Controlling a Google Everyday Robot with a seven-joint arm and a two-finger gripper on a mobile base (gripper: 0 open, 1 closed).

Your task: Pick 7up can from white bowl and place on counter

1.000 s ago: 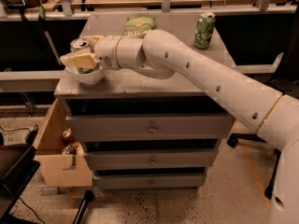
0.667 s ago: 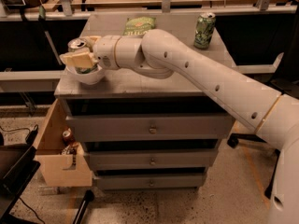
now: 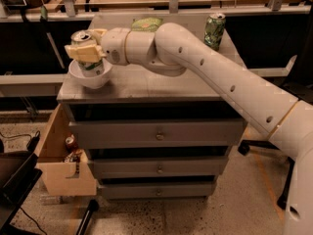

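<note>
The 7up can [image 3: 88, 62], pale green and white with a silver top, stands upright with its lower part inside the white bowl [image 3: 90, 78] at the front left of the grey counter [image 3: 161, 80]. My gripper [image 3: 86, 49] reaches in from the right at the can's upper part. Its cream fingers [image 3: 84, 53] are closed around the can just under the rim. The white arm runs back to the right across the counter.
A darker mottled green can [image 3: 214, 30] stands at the counter's back right. A green chip bag [image 3: 146, 23] lies at the back middle. An open cardboard box [image 3: 61, 155] with a can and wrappers stands on the floor at the cabinet's left side. A wooden bench runs behind.
The can now stands higher in the bowl than before, with the gripper raised along with it. The bowl has stayed in place.
</note>
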